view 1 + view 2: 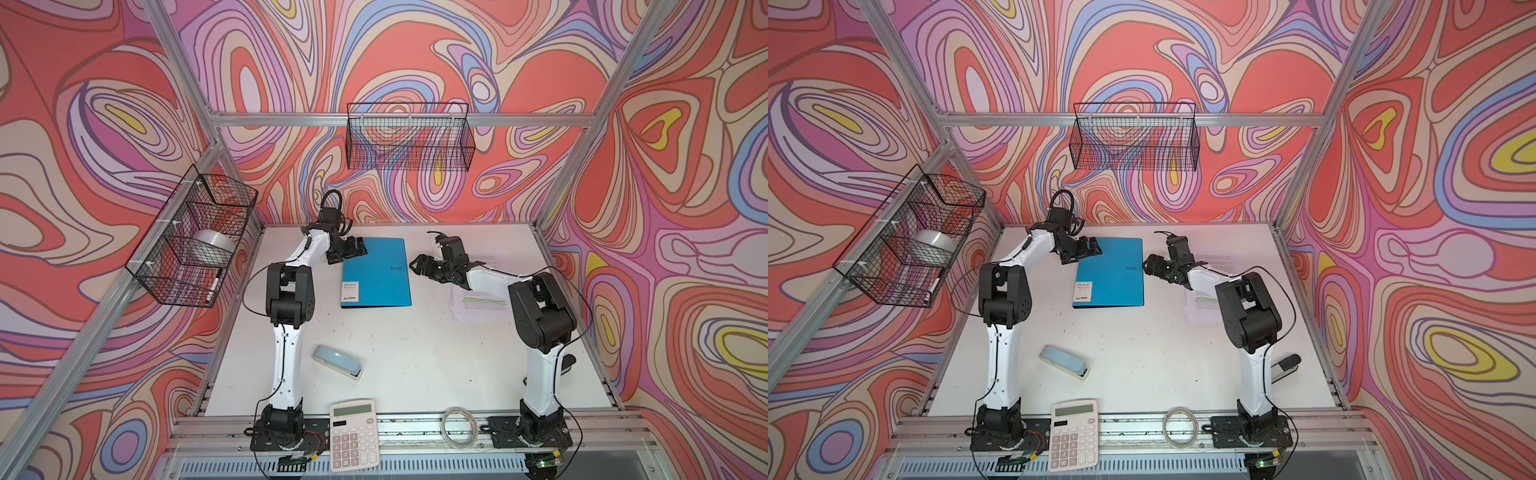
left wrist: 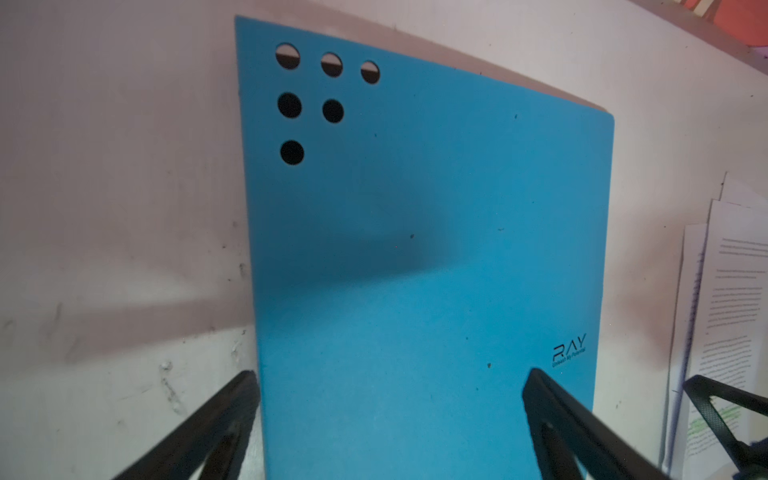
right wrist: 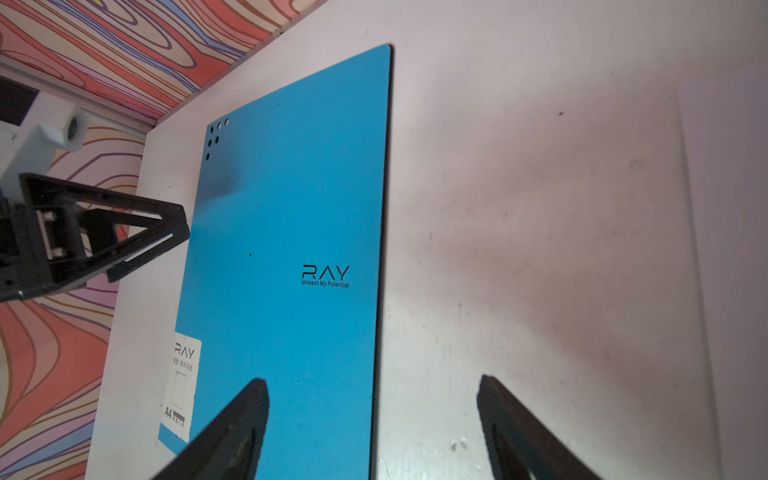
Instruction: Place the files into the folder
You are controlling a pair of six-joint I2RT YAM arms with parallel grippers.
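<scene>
One blue folder (image 1: 376, 274) lies closed and flat on the white table (image 1: 415, 353), towards the back and about midway between the two arms. Its cover shows six round holes (image 2: 307, 99) at one corner, "RAY" lettering and one white label (image 3: 181, 386). One loose stack of files (image 1: 482, 303) lies on the table to the right of the folder and well apart from it, partly hidden under the right arm. The left wrist view shows at least three sheet edges (image 2: 727, 291), with some lines highlighted green.

Two grippers, both released and grasping nothing. The left gripper (image 1: 351, 249) is spread wide at the folder's far left corner, with one finger over the bare table and the other over the cover. The right gripper (image 1: 419, 266) hangs spread over the folder's right edge, with one finger over the cover and the other over the table.

There are two wire baskets. The divided basket (image 1: 174, 286) on the left rail holds one roll of tape (image 1: 214, 245) and one marker (image 1: 212, 286); the long basket (image 1: 409, 137) hangs on the back rail.

Also on the table or its front rail: one pale blue stapler (image 1: 337, 360), one white calculator (image 1: 354, 434), one coil of clear cord (image 1: 457, 426)
</scene>
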